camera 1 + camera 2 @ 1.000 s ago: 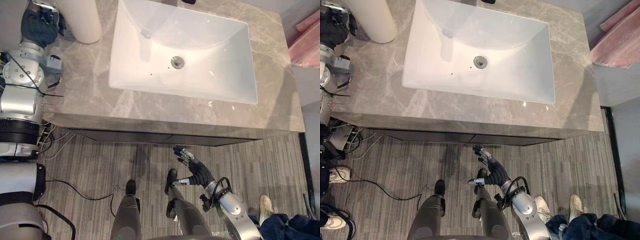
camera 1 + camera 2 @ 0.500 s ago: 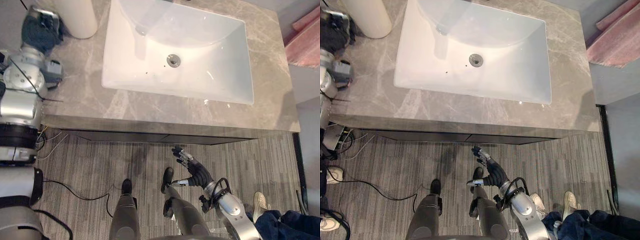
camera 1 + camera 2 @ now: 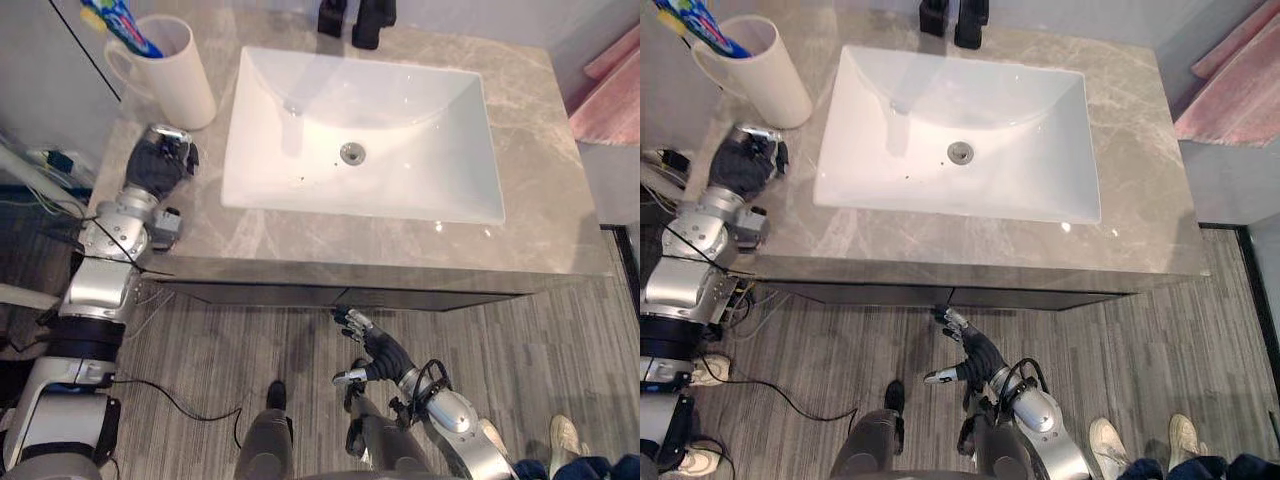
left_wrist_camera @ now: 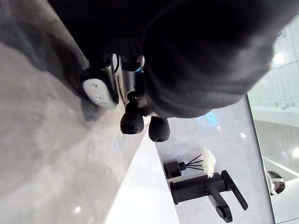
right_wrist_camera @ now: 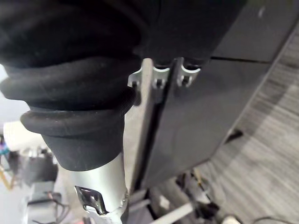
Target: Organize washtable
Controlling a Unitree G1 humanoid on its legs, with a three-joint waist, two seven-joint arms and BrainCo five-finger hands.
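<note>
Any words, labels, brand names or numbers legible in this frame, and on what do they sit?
No text can be read here.
Tube standing in the white cup: colourful print, too blurred to read.
Sink, countertop and black tap: no markings show.

- Repositioned left hand (image 3: pixel 158 165) from 9 o'clock of the cup (image 3: pixel 175 80) to 6 o'clock of it, over the counter (image 3: pixel 540 150), level with the middle of the sink (image 3: pixel 420 130).
- Shifted head-camera view: brought into frame the cup mouth with a blue item (image 3: pixel 120 22) and the black faucet (image 3: pixel 372 22) at 12 o'clock of the sink.
</note>
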